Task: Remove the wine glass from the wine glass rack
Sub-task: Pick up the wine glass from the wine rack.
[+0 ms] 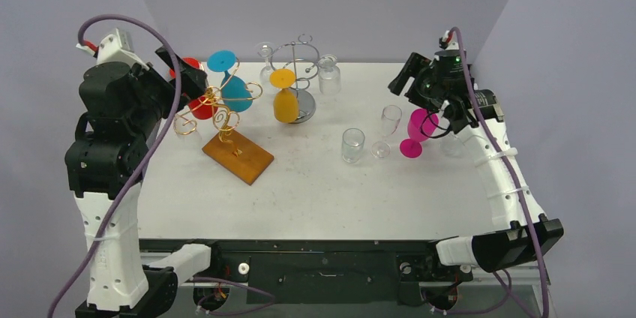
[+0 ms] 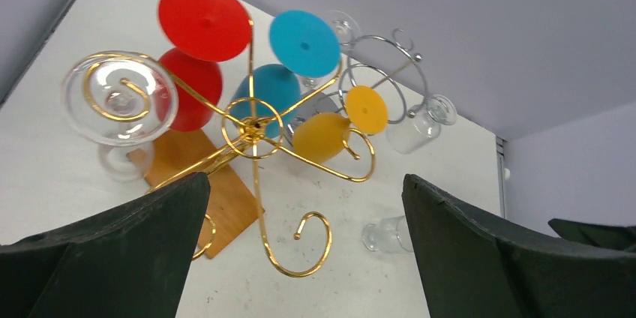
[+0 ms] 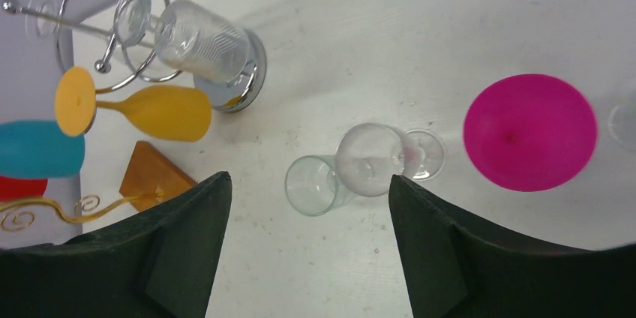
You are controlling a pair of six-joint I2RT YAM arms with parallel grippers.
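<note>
Pink glass [image 1: 418, 124] stands upright on the worktop [image 1: 322, 190], right side, off both racks, next to a clear glass [image 1: 390, 119] and a tumbler [image 1: 352, 144]. Right gripper [image 3: 307, 183] hangs close above that group with its jaws apart and nothing between them. In the right wrist view the pink glass sits outside the right-hand finger, so it is not gripped. Contact can't be told from the top view. Judgement: for this glass the removal looks done and the step in hand is the left gripper's reach for a glass on the gold rack. Right arm is already clear and only has to keep from clipping the pink rim or the clear glass beside it, both tippy. Gold rack [image 1: 225, 112] on its wooden base [image 1: 238, 154], left side, has a red glass [image 2: 191, 82], a blue glass [image 2: 270, 89] and a clear one hanging upside down by their feet. Chrome rack [image 1: 300, 63] behind has a yellow glass [image 1: 286, 104] plus clear ones. Left gripper [image 2: 305, 179] is near the gold rack, pointed at its centre, jaws wide apart, empty. Of the glasses there, the red one looks nearest. That calls for closing on the stem or bowl, then sliding the foot out along the wire arm before lifting, not pulling straight down. Risk: dragging the light rack or knocking a neighbour.
</note>
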